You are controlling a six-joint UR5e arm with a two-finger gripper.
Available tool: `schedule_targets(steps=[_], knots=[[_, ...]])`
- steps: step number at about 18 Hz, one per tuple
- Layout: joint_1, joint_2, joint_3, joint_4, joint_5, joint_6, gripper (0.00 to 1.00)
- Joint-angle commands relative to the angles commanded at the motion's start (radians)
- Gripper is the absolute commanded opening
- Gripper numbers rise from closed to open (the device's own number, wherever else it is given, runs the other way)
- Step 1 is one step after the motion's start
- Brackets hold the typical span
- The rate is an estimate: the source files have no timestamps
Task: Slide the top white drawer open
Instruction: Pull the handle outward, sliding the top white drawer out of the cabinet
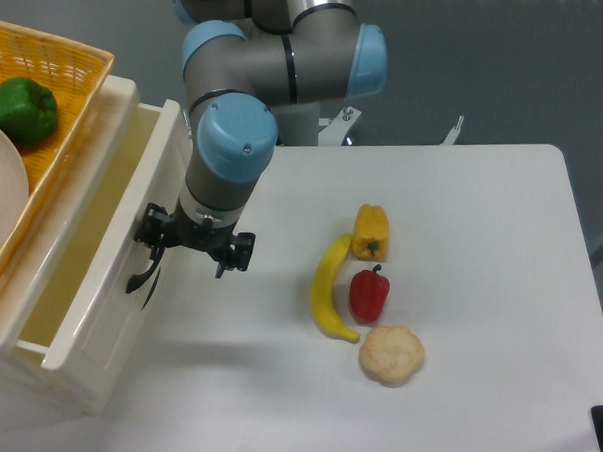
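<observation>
The top white drawer (105,247) stands at the left side of the table (460,253), pulled part-way out of its cabinet (0,368), so that its pale interior shows between the drawer front and the cabinet top. Its panelled front faces right and carries a black curved handle (139,276). The gripper (193,244) is positioned directly at that handle, pointing downward from the grey-and-blue arm (247,94); its left side overlaps the upper end of the handle. The jaws are fully open at the handle, though the contact point is hidden by the gripper body. On top of the cabinet rests a woven yellow basket (63,60) containing a green pepper (21,109), with the edge of a white plate (2,198) beside it. Well apart from the drawer, toward the middle of the table, lie a banana (329,287), a yellow pepper (370,231) just beside the banana's upper end, a red pepper (370,294) near the banana's lower half, and a cauliflower (392,354) touching the banana's tip.
</observation>
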Motion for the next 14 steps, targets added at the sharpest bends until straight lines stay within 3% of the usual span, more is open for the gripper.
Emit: schedule_targets(steps=[14], knots=[[0.075,-0.005,0.002,0.0,0.0,0.044,1.0]])
